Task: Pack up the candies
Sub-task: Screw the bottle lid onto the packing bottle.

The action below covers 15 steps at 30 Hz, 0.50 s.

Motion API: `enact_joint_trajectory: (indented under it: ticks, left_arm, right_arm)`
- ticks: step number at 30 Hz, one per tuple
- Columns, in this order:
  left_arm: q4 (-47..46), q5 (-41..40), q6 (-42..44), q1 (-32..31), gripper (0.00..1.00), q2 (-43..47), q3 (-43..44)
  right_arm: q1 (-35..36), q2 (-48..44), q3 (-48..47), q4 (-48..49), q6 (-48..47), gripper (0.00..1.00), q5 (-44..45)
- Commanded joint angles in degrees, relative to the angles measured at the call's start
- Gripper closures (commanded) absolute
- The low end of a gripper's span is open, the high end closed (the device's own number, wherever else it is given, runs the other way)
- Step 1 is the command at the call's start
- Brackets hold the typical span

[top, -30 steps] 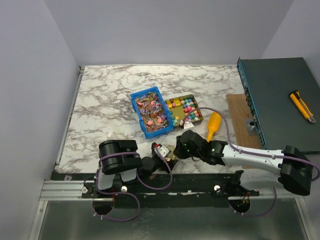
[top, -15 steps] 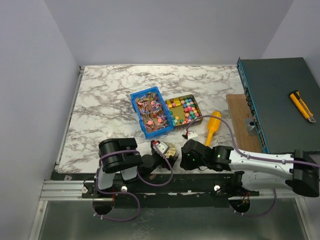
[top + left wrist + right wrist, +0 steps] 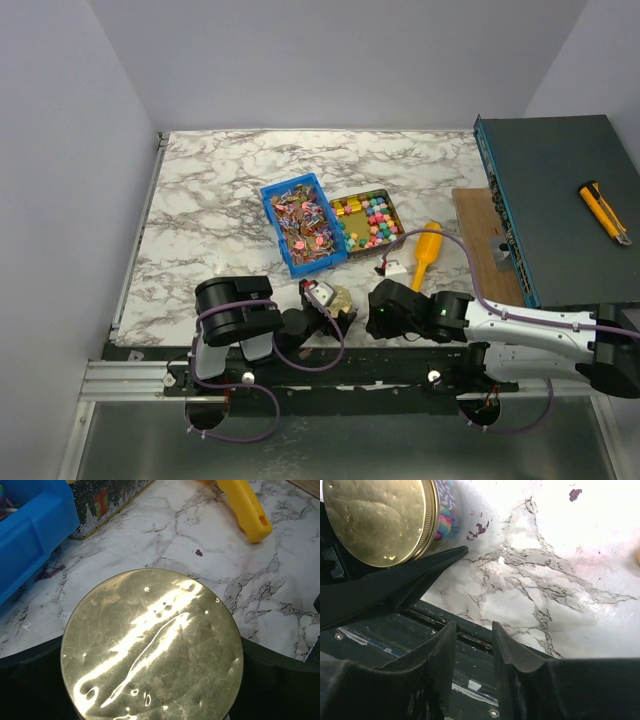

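Wrapped candies (image 3: 303, 225) are seen piled in a blue bin (image 3: 35, 525) mid-table; chunky coloured candies (image 3: 374, 218) are held in an open tin (image 3: 107, 502) just beside the bin's right side. A few more coloured pieces (image 3: 446, 520) are seen through the wall of a jar (image 3: 451, 510) capped by a round gold lid (image 3: 152, 640), near the table's front edge. The left gripper (image 3: 152, 662) is set around the jar, fingers (image 3: 30, 665) wide apart on either side; whether they press on it cannot be told, contact being hidden under the lid. The right gripper (image 3: 473, 627) is placed just right of the jar, low over the marble table (image 3: 220, 200), its fingers slightly apart with nothing between. A yellow scoop (image 3: 427, 255) is lying right of the tin
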<state>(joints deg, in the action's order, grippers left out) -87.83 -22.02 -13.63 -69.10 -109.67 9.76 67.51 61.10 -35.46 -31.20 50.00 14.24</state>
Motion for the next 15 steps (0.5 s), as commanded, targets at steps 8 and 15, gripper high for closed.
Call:
enact_joint_trajectory:
  ticks: [8,15]
  left_arm:
    - [-3.56,0.51,-6.57,0.64,0.01,1.93,-6.07]
    - [-3.42,1.85,-10.94,0.55,0.01,3.04,-8.50]
  right_arm:
    - [0.30,-1.61,0.06,-0.10,-0.48,0.57,2.41]
    - [0.21,-2.31,-0.07,-0.05,-1.47,0.53,2.95]
